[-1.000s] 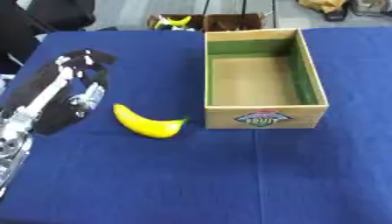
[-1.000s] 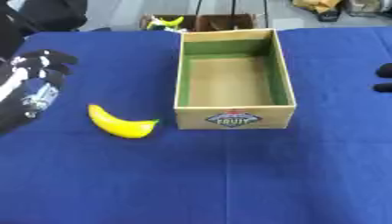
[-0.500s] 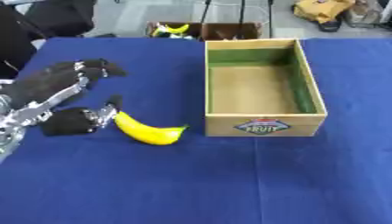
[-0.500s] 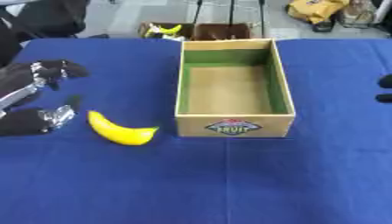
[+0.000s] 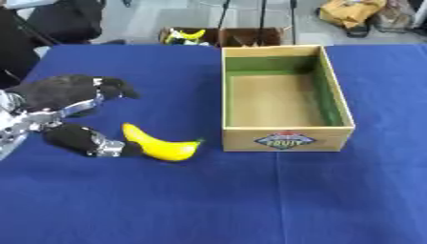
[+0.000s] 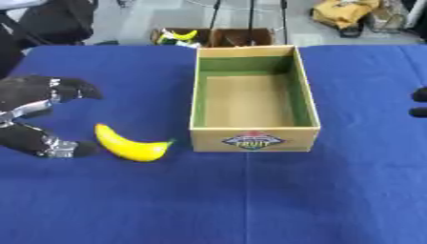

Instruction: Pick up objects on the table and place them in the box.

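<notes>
Spread wide at the far left, my left hand [image 5: 63, 112] hovers well above the blue table [image 5: 208, 200], fingers [image 5: 113, 88] arched above and thumb [image 5: 92, 143] stretched below, holding nothing. Just right of my thumb tip lies the yellow banana [image 5: 158, 146], its near end well below the thumb, not touching it, its curved body outside my fingers' span. Further right of that hand stands the open cardboard box [image 5: 286, 138], well apart from it, with nothing visible inside. At the far right edge, only dark tips of my right hand [image 6: 420, 102] show; I cannot tell its state.
</notes>
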Available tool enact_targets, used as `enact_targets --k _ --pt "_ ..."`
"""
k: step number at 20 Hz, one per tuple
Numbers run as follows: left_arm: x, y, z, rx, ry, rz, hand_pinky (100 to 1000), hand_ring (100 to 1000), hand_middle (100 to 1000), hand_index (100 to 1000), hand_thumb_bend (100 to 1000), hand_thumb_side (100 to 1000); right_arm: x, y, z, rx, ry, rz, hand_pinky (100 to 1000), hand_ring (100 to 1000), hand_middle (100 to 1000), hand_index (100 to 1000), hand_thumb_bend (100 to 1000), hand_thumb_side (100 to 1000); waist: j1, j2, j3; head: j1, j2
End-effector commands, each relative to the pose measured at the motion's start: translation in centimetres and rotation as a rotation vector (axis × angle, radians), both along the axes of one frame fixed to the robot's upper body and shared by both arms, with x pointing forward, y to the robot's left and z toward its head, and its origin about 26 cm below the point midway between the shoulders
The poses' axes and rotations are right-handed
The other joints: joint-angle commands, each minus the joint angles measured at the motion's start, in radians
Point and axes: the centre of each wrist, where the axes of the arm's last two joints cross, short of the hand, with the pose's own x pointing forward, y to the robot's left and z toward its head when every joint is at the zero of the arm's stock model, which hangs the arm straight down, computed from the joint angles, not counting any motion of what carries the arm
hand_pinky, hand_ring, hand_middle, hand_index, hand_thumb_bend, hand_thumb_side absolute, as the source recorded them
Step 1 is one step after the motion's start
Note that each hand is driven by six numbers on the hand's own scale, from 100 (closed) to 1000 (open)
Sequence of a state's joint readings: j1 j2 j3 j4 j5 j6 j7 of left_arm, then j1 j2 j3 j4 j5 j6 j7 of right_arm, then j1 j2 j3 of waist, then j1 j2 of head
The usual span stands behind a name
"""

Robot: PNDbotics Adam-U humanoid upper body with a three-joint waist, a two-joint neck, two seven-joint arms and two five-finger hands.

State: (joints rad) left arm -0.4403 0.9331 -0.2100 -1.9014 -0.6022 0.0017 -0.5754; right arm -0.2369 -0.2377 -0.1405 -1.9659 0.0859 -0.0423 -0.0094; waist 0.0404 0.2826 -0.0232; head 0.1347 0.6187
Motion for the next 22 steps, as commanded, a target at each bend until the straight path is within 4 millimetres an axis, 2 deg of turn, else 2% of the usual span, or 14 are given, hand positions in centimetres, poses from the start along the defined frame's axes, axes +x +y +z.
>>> enact_targets --k 1,6,7,9,19,22 --pt "0.1 0.0 1.1 0.034 0.021 -0.001 695 856 873 942 656 952 -0.1 -0.1 0.4 -0.019 -0.013 0.004 627 710 614 850 100 1000 0.000 -0.018 -0.002 0.006 -0.012" --pt "0.8 -0.7 1.3 0.070 0.088 -0.012 694 854 880 940 606 914 0.0 -0.1 0.4 -0.021 -0.009 0.008 628 710 614 850 100 1000 0.000 -0.018 -0.008 0.015 -0.012" --pt "1.0 -0.9 1.4 0.078 0.099 -0.013 686 851 887 945 562 889 0.0 -0.1 0.3 -0.022 -0.009 0.009 628 710 614 850 100 1000 0.000 -0.018 -0.009 0.016 -0.013" --pt "1.2 -1.2 1.5 0.093 0.120 -0.015 679 847 893 950 540 871 0.0 -0.1 0.3 -0.023 -0.007 0.009 628 710 614 850 100 1000 0.001 -0.017 -0.010 0.016 -0.013" --pt "2.5 -2.2 1.2 0.148 0.218 -0.025 690 849 907 960 606 850 0.0 -0.1 0.2 -0.026 -0.004 0.014 628 709 613 850 100 1000 0.003 -0.015 -0.017 0.018 -0.008" --pt "2.6 -2.5 1.3 0.178 0.221 -0.031 694 848 906 956 578 830 0.0 -0.1 0.2 -0.028 -0.003 0.015 628 709 612 850 100 1000 0.004 -0.014 -0.018 0.014 -0.017"
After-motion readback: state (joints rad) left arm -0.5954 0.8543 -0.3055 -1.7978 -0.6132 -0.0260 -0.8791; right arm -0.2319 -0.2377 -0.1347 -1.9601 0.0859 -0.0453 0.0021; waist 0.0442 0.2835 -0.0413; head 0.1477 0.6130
